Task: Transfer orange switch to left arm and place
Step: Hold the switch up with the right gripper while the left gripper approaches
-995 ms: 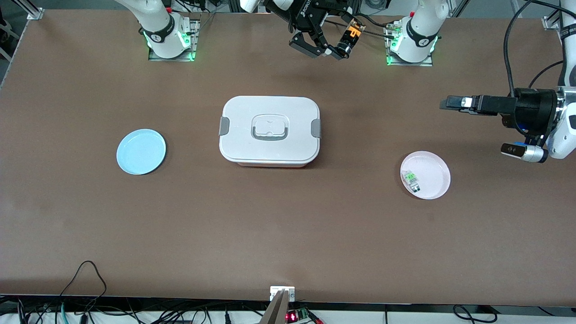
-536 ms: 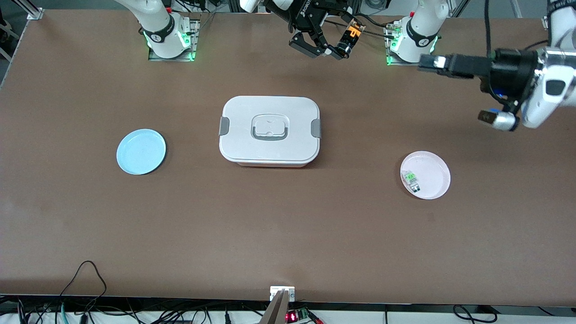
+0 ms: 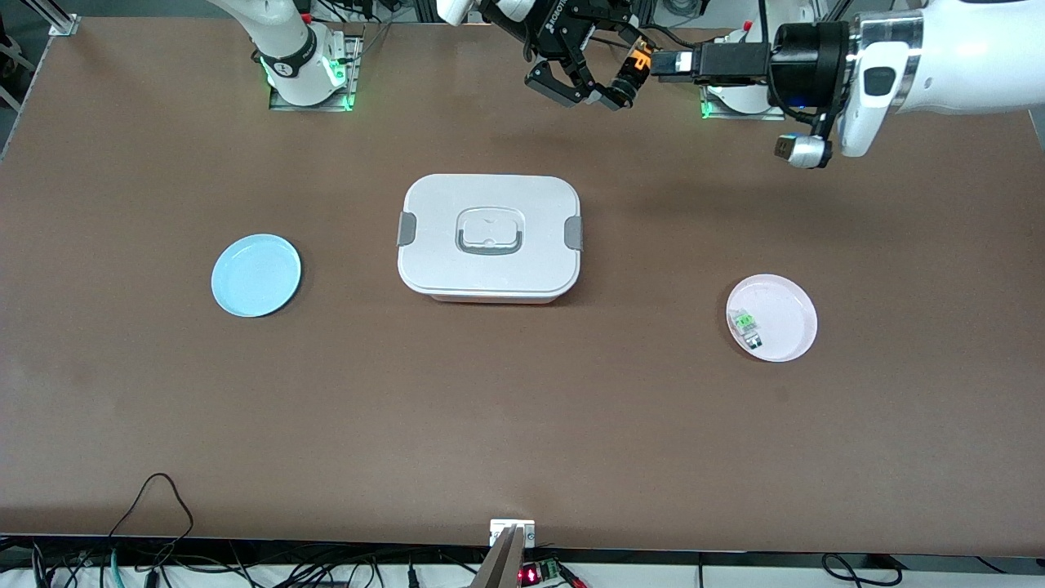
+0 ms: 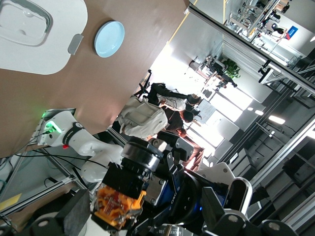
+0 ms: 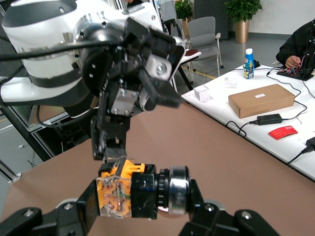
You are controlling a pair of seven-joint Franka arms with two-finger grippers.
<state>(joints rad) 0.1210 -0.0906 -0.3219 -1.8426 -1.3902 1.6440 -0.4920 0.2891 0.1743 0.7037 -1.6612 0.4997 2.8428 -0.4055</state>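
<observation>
— What has moved since a second ago?

— Since then the left claw has been swung up from over the left arm's end of the desk and brought in beside the right claw, over the strip of desk between the two bases. The right claw has been kept where it was.

— Where is the orange switch found?

— The orange switch is clamped in the right claw, held in the air over that strip. In the right wrist view the switch is seen gripped between the black fingers, orange body at one end, round black end at the other.

— And the left claw?

— Its fingers are spread apart, and its tip is seen right at the orange body of the switch. Whether contact is made cannot be told. In the left wrist view the switch is seen just ahead of the claw.

— What else is laid out?

— The white lidded box is set at the middle of the desk, well below both claws in the front view. A blue plate lies toward the right arm's end. A pink plate lies toward the left arm's end, with a small green-and-clear component on it.
</observation>
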